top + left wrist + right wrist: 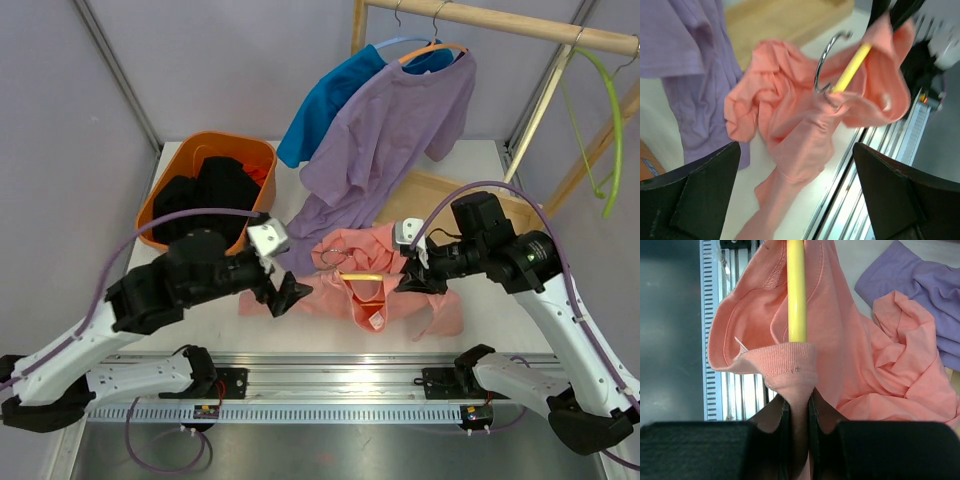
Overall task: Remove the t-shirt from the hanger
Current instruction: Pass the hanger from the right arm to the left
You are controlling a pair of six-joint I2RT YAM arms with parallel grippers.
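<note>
— Left side?
— My left gripper [288,296] stood wide open with nothing in it, just left of the pink t-shirt [440,312].
— Right?
— My right gripper [410,281] was pinched tight on its collar. The t-shirt was held up crumpled over the table [330,336], near-centre, with the yellow hanger [362,276] inside the neck.

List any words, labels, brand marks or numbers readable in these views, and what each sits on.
None is readable.
White tag inside the pink t-shirt collar: no legible print.
Bluish mark on the orange basket, left wrist view: too blurred to read.
</note>
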